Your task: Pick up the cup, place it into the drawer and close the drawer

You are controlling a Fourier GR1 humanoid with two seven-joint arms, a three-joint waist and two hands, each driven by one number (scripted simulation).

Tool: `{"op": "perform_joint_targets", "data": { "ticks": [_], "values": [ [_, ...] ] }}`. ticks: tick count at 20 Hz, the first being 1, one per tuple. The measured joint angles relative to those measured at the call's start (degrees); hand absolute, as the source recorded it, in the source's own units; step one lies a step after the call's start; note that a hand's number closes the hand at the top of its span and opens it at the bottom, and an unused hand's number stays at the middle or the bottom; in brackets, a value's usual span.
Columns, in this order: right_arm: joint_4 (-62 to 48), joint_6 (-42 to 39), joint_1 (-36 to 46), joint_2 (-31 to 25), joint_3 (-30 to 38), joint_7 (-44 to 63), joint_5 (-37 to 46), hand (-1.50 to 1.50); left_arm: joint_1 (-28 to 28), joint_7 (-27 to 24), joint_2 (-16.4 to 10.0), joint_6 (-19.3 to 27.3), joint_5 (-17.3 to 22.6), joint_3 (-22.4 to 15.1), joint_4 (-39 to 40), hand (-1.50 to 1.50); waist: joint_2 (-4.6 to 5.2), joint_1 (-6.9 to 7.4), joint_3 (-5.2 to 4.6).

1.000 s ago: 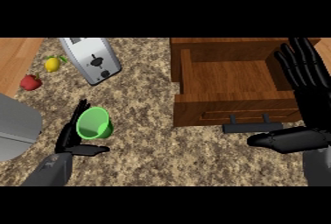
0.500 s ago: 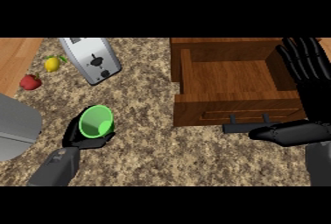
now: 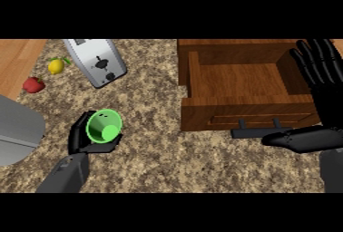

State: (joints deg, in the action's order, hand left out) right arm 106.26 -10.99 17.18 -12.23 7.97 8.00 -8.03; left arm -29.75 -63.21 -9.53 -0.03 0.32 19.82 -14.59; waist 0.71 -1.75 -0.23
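**Left hand grips the green cup**

The left hand (image 3: pixel 80 138) is curled round the green cup (image 3: pixel 104 127), at 8 o'clock over the counter (image 3: pixel 161 154). The open drawer (image 3: pixel 248 113) is at 2 o'clock, well apart. The right hand (image 3: pixel 330 106) rests open at 3 o'clock, fingers up. A toaster (image 3: pixel 97 61) stands at 11 o'clock.

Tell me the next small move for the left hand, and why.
Probably lift the green cup a little and begin carrying it right toward the drawer. The left hand is curled round the cup over the left part of the counter, and the drawer stands open, its inside in view. The right hand rests open at the drawer's right side.
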Motion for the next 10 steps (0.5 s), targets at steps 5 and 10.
{"op": "perform_joint_targets", "data": {
  "ticks": [5, 10],
  "values": [
    [0.82, -0.42, -0.98, -0.40, 0.73, 0.03, -0.67, -1.50, -1.63, -0.60, 1.48, -2.33, 2.94, 2.16, -2.30, 1.50, -0.27, 0.36, 0.04],
    [0.13, -0.27, -0.85, -0.47, 0.64, 0.40, -0.23, -1.50, -4.34, 1.32, 2.23, -5.84, 2.53, -0.17, -5.96, 1.50, -0.56, 1.07, 0.15]
  ]
}}
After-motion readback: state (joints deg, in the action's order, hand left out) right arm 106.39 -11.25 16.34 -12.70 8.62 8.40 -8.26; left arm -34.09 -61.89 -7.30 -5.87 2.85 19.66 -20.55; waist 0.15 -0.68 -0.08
